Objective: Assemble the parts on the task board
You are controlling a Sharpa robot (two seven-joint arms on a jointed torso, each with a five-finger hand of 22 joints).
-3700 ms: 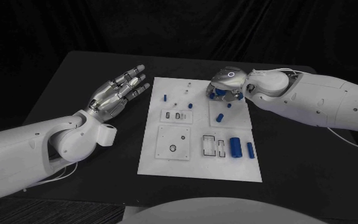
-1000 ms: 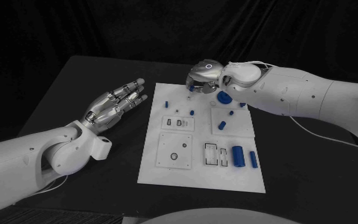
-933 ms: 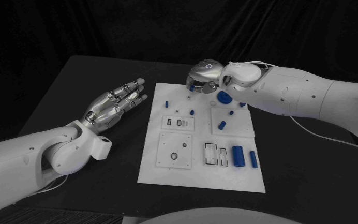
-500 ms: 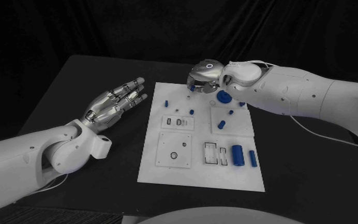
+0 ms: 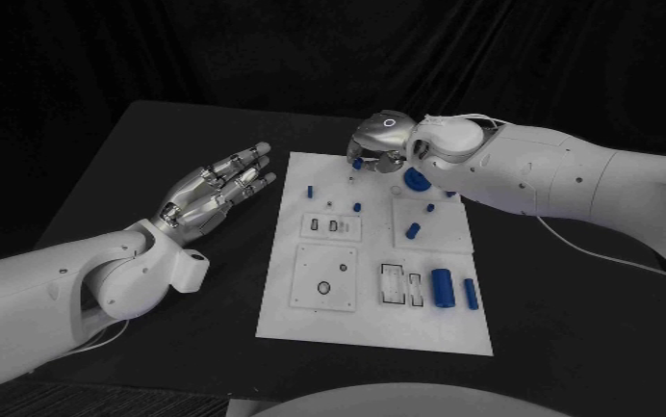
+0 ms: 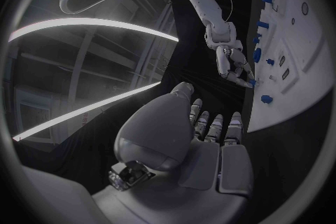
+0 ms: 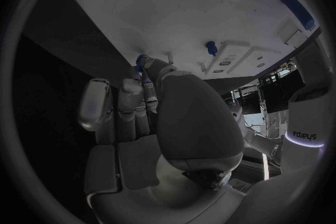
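Two blue cylinders (image 5: pixel 442 287) lie side by side near the right edge of the white task board (image 5: pixel 374 325), beside a pair of rectangular slots (image 5: pixel 401 284). Another recessed plate (image 5: pixel 329 227) holds small slots, and a square plate (image 5: pixel 325 280) carries a ring-shaped opening. At the board's far end, the right hand (image 5: pixel 377 147) hangs with fingers curled down, pinching a small blue part (image 5: pixel 357 162) at its fingertips. A blue gear (image 5: pixel 417 181) lies just beside that hand. The left hand (image 5: pixel 216 189) rests off the board's left side, fingers extended and slightly apart, holding nothing.
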